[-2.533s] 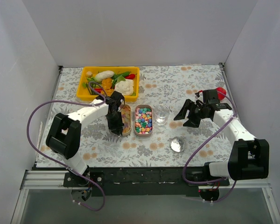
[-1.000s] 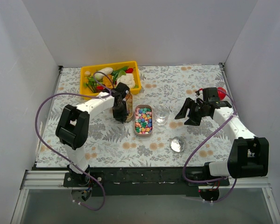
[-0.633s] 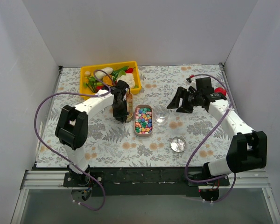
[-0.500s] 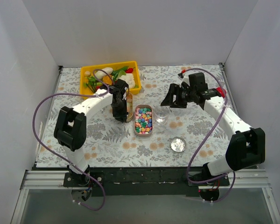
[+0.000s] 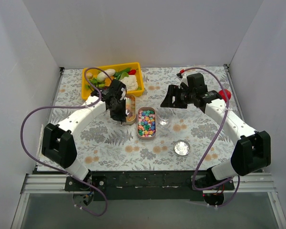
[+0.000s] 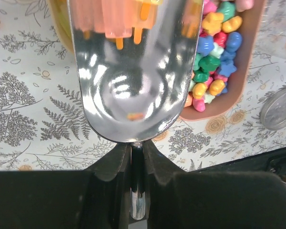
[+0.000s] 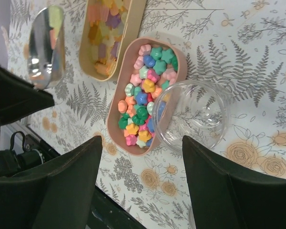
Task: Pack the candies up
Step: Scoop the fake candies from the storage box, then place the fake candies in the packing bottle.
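Since the right arm swung in from the red ball (image 5: 225, 93) side, the right fingers (image 7: 142, 139) now hang over the clear cup (image 7: 196, 114) and the pink tray (image 6: 240, 86), spread wide apart and holding nothing. The left arm has re-folded too, elbow lower. The left fingers (image 6: 136, 160) stay clamped together on the thin handle of the metal scoop (image 6: 133, 71), held just at the tan tray (image 7: 135, 21) with its tip toward it.

Likely meaning: pouring is about to start, with the right side coming to steady the cup. No sweets in the cup yet, so packing has barely begun.

Candies (image 7: 144, 88): pastel pink, blue, green and yellow star-ish beads are heaped in the pink tray, right beside the cup. Translucent yellow-orange ones fill the tan tray.

- **Scoop:** polished, mirror-like, rounded bowl. Loaded, with several translucent pink and orange candies toward its tip.
- **Cup:** thin clear plastic, round, upright.
- **Trays:** oval, matte, shallow.
- **Round lid (image 5: 182, 148):** lies flat, apart, nearer the arms.
- **Tabletop (image 5: 209, 138):** pale fern-and-flower print cover.
- **Yellow tray (image 5: 85, 88):** toy vegetables, at the back.
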